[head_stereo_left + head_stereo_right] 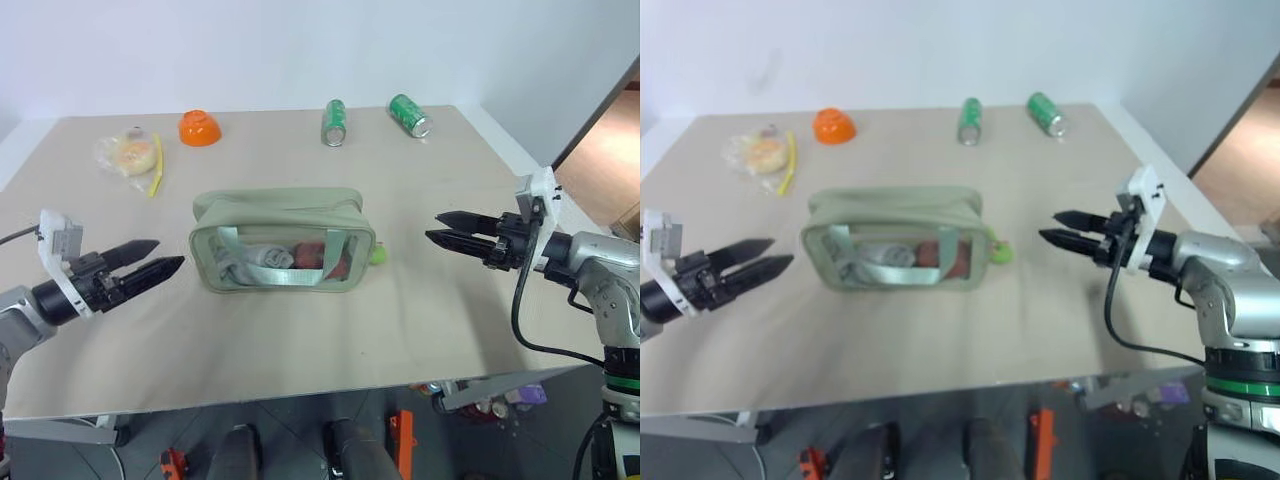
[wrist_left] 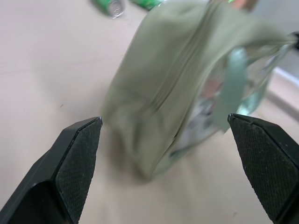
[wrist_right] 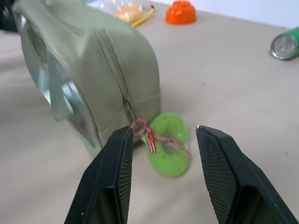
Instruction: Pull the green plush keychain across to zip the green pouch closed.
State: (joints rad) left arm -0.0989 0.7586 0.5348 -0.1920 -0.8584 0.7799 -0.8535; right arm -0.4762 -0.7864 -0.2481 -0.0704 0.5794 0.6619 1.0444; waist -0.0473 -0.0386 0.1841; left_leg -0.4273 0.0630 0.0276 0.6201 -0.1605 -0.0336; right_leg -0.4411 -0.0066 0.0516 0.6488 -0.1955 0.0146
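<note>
The pale green pouch (image 1: 285,240) stands in the middle of the table, its clear window facing me. Along its top the zipper (image 3: 114,60) looks drawn shut, down to the end where the green plush keychain (image 1: 377,255) lies on the table at the pouch's right end, tied on by red-and-white string (image 3: 152,135). My right gripper (image 1: 432,227) hovers open a short way right of the keychain, pointing at it and touching nothing. To the left of the pouch my left gripper (image 1: 170,253) is wide open and apart from it, aimed at the pouch's left end (image 2: 140,116).
At the back of the table sit an orange bowl (image 1: 199,128), two green cans (image 1: 335,122) (image 1: 410,115) and a clear bag of yellow food (image 1: 130,153) beside a yellow stick (image 1: 156,170). The table's front edge (image 1: 300,395) runs well nearer me than both grippers.
</note>
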